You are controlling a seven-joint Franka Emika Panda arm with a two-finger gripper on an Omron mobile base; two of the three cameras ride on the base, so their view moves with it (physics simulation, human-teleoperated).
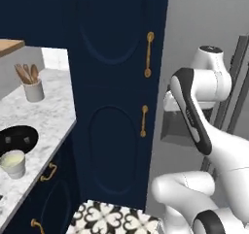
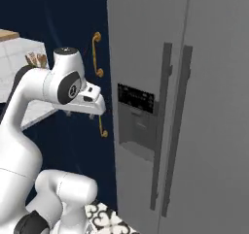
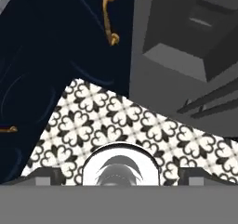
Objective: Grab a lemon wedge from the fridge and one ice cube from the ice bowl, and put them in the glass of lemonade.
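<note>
You are at the very start: the fridge (image 2: 194,111) stands with both doors closed, its 2 handles (image 2: 168,126) untouched, the glass of lemonade (image 1: 13,163) waits on the marble surface (image 1: 39,119), and I cannot tell whether your claw (image 2: 73,112) is apart.

From my station, the arm (image 1: 194,107) hid much of the fridge (image 1: 165,43); I could not judge the gripper's (image 2: 73,113) jaws.
</note>
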